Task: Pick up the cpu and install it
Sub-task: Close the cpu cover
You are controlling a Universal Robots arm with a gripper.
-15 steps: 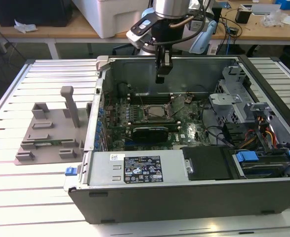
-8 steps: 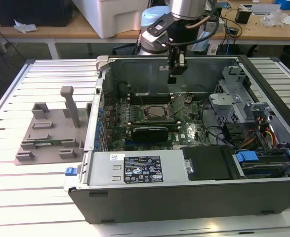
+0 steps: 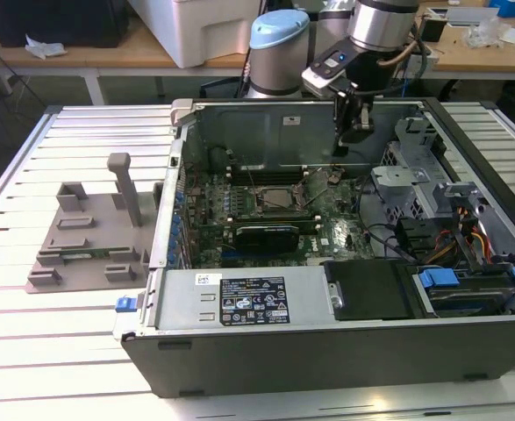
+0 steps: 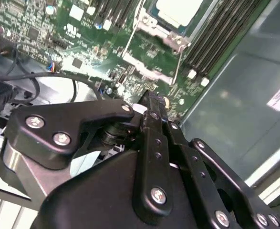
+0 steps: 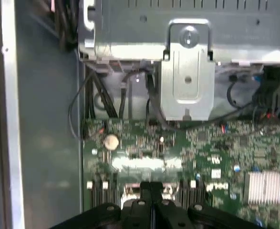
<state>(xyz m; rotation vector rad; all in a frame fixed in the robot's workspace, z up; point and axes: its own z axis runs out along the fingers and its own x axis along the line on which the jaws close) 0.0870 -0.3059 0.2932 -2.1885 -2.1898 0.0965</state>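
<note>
Gripper closed, nothing seen in its grasp; cpu lies at its eight o'clock in the exterior view. Risk: careless descent would strike the motherboard.

Gripper hangs inside the open computer case.

Exterior overlooks case, both wrist views near motherboard

silver arm with pale blue joint cap and black, silver-screwed end effector.
</note>
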